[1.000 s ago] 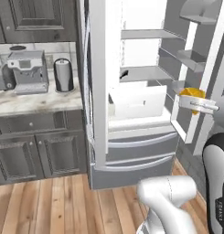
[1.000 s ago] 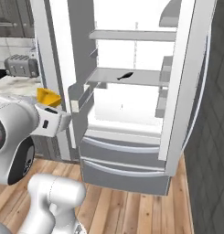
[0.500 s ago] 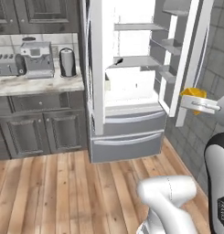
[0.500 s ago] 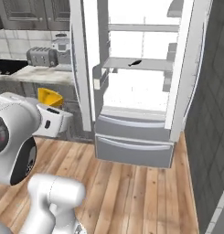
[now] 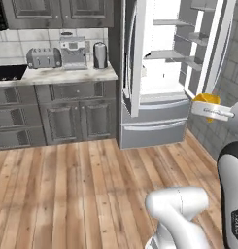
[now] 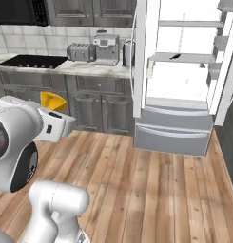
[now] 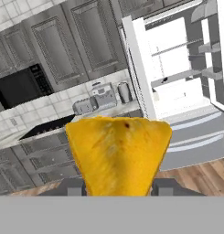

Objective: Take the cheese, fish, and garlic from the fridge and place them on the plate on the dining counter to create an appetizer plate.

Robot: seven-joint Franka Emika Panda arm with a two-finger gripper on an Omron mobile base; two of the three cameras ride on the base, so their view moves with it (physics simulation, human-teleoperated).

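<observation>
on the left, a marble wall counter (image 5: 67, 75) is seen over dark cabinets (image 5: 57, 116), carrying a toaster (image 5: 43, 58), a coffee machine (image 5: 73, 50) and a grey canister (image 5: 100, 54). further right the fridge (image 5: 161, 78) is found with its doors swung open, and the fish (image 6: 174, 56) is left lying on a middle shelf. at the far right of the left base view the gripper (image 5: 208, 108) is held in the air, well apart from the fridge, its jaws clamped on the cheese (image 7: 118, 153), which is kept between the fingers (image 7: 70, 186) above the wooden floor (image 5: 76, 189).
</observation>
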